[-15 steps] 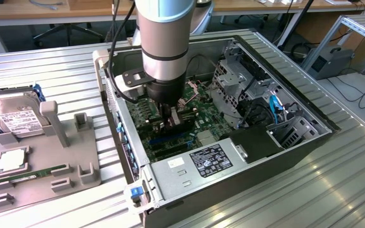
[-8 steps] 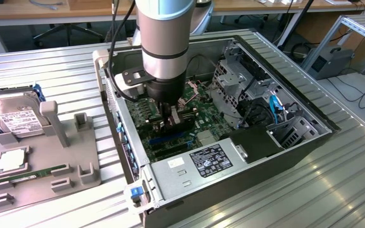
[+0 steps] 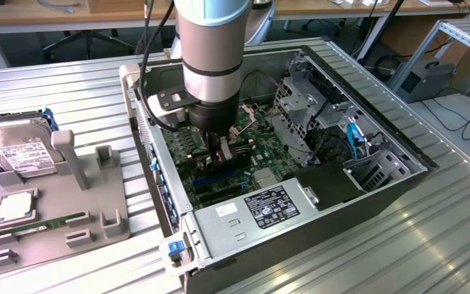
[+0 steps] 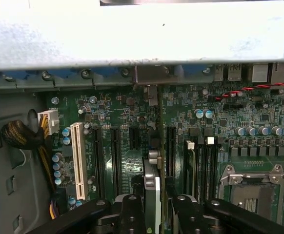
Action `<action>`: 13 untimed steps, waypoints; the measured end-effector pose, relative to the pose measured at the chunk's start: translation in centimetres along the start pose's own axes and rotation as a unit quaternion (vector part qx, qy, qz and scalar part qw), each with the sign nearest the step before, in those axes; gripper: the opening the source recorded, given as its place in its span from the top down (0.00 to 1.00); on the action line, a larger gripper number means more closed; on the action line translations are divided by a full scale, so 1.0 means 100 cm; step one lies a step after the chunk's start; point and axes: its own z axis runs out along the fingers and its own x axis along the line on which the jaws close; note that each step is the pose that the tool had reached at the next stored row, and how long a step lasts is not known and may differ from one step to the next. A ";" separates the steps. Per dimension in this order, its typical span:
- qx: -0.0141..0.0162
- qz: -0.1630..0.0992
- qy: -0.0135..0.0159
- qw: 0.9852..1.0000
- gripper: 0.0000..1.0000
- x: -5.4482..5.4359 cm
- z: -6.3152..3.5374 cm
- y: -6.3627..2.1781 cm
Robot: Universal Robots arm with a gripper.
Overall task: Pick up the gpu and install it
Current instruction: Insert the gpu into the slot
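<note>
Gpu [image 4: 157, 195]: held edge-on, upright, clamped in the half-closed jaws over the motherboard [image 4: 132, 161] slots inside the case [image 3: 382, 110].
Slot risk: card edge could, I judge, land beside its slot (neighbours sit close).
Bracket risk: may catch the case's rear wall.

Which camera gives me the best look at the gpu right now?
The wrist view: the gpu runs edge-on from between the gripper's fingers up to the case's rear wall, above the motherboard slots. In the exterior view the gpu is a dark sliver below the arm, mostly covered by the gripper.
</note>
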 end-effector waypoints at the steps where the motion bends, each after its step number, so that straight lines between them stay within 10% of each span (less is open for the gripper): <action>1: 0.000 0.000 0.000 1.000 0.73 0.000 0.0005 0.0001; 13: 0.001 0.000 0.000 1.000 0.73 0.000 0.0022 0.0002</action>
